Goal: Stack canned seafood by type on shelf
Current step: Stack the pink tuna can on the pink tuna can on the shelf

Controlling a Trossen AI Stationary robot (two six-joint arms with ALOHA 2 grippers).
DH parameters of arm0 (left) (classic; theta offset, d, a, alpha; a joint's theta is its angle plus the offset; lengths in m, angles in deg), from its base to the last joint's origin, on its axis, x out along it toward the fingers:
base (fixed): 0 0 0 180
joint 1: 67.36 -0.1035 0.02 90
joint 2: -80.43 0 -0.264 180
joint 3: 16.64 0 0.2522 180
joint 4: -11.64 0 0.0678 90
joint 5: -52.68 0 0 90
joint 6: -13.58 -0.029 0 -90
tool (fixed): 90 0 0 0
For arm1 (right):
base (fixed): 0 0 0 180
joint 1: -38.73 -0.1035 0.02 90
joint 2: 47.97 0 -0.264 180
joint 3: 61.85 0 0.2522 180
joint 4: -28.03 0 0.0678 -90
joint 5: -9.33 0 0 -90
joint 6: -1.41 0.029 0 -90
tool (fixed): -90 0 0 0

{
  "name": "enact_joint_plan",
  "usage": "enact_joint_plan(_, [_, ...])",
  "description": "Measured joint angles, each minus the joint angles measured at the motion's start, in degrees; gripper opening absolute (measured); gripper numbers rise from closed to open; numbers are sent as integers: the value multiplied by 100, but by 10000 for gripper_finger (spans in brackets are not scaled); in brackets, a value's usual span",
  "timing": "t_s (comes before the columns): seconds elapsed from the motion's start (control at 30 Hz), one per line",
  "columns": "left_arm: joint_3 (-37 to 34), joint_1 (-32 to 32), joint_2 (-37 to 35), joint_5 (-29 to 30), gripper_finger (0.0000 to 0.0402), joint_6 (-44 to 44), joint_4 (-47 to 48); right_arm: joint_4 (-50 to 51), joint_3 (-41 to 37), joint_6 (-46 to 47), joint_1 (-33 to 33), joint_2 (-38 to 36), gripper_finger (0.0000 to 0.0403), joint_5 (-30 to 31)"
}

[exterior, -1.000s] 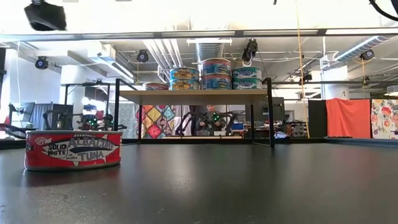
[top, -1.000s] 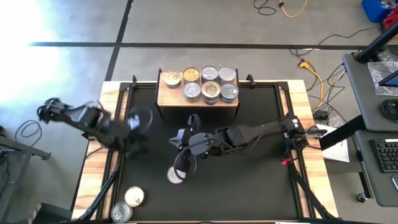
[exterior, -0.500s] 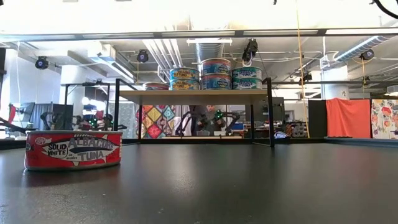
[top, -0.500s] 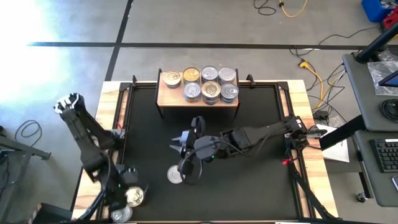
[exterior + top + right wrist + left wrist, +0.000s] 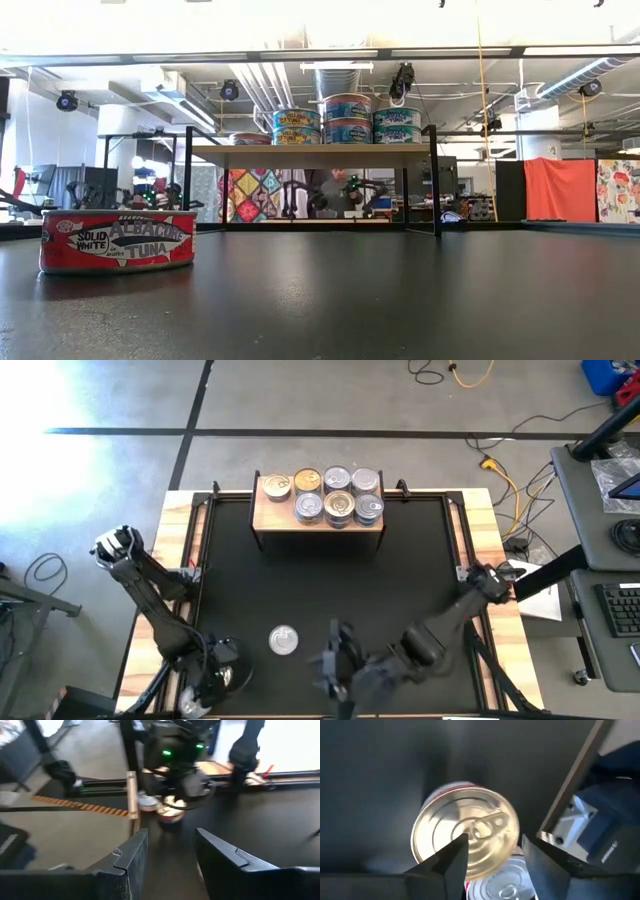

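At least ten tins already sit grouped on the shelf. Left gripper, fingers spread, hangs over the gold-lidded tin at the table's near-left corner, likely to grasp it. Right gripper, spread and empty, moves near the front edge; a silver tin lies apart.

Shelf: set at the table's far edge; at least ten tins are seen on it, three gold-lidded
Lone tin: silver lid, set apart on the black table
Left gripper: held over the tins at the near left corner
Right gripper: placed near the front edge, right of the lone tin
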Motion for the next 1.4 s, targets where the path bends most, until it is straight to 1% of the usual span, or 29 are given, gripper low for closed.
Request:
enact_joint_plan(0.1, [-29, -38, 260, -42, 151, 108, -10, -26, 0, 182, -290, -4, 153, 76])
enact_joint_plan(0.17, [-96, -131, 451, -308, 138, 217, 38, -50, 0, 208, -439, -4, 155, 252])
enact_joint_plan(0.23, [-84, -196, 602, -484, 124, 265, 1, -55, 0, 223, -530, -13, 158, 304])
enact_joint_plan(0.33, [28, -273, 797, -427, 104, 261, -124, -72, 0, 391, -600, -15, 162, 319])
enact_joint_plan(0.37, [100, -309, 842, -322, 98, 248, -217, -70, 0, 424, -619, -15, 162, 319])
enact_joint_plan(0.43, [272, -421, 892, 135, 86, 164, -331, -68, 0, 433, -657, -15, 160, 321])
enact_joint_plan(0.53, [447, -707, 892, 1325, 78, -70, -306, -52, 0, 432, -683, -15, 156, 317])
enact_joint_plan(0.6, [631, -924, 845, 1918, 77, -222, -361, -49, 0, 431, -702, -15, 155, 315])
enact_joint_plan(0.63, [739, -1027, 815, 2069, 77, -397, -370, -47, 0, 431, -706, -15, 156, 313])
enact_joint_plan(0.73, [1080, -1173, 810, 2126, 85, -1066, -356, -41, 0, 468, -735, -15, 161, 313])
enact_joint_plan(0.8, [1285, -1178, 810, 2184, 94, -1299, -292, 18, 0, 550, -753, -15, 165, 314])
enact_joint_plan(0.87, [1415, -1131, 773, 2316, 107, -1306, -11, 137, 0, 712, -762, -15, 167, 276])
enact_joint_plan(0.97, [1430, -1010, 665, 2538, 128, -1068, 622, 474, 0, 1105, -766, -15, 167, 251])
enact_joint_plan(1.07, [1179, -950, 391, 2500, 147, -825, 1181, 824, 0, 1481, -776, 0, 162, 249])
enact_joint_plan(1.17, [773, -954, 189, 2290, 163, -814, 1484, 1093, 0, 1792, -786, 103, 157, 254])
enact_joint_plan(1.3, [146, -978, 65, 1916, 173, -1007, 1482, 1214, -4, 2091, -798, 324, 155, 236])
enact_joint_plan(1.4, [-313, -978, 118, 1542, 174, -916, 1297, 1203, -7, 2282, -818, 427, 159, 191])
